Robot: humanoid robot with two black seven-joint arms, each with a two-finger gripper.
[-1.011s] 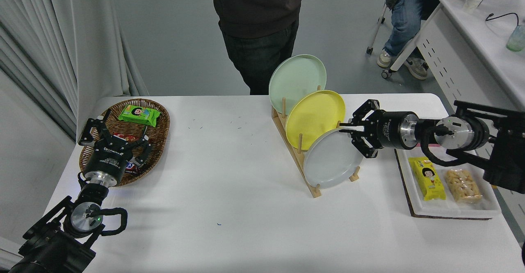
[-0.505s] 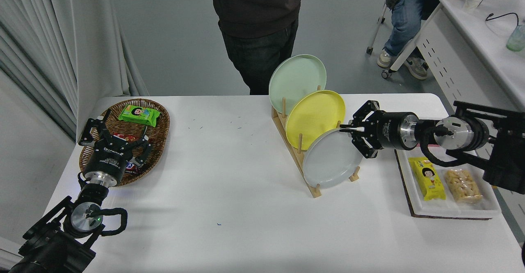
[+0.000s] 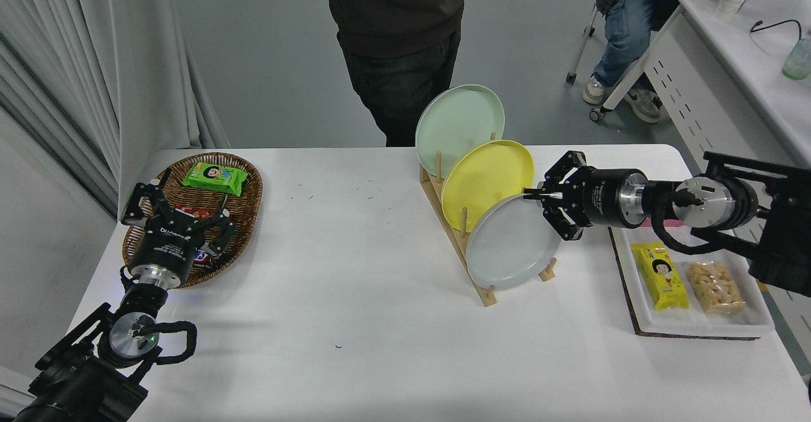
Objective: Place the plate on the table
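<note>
Plate (image 3: 512, 244) stands on edge, face toward camera, right gripper (image 3: 542, 198) clamped on its upper rim.

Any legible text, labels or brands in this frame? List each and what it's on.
Nothing reads cleanly.
left gripper: white lettering on its body, too blurred to read.
right gripper: white lettering on its body, too small to read.
green snack packet: cartoon face, print unreadable.
yellow snack packet: cartoon face, print unreadable.

Layout of items on the table (image 3: 355, 295)

A rack (image 3: 457, 238) is set centrally, with three plates stood in it; a basket (image 3: 244, 206) is placed left, a tray (image 3: 697, 327) right, apparently on a mat.
</note>
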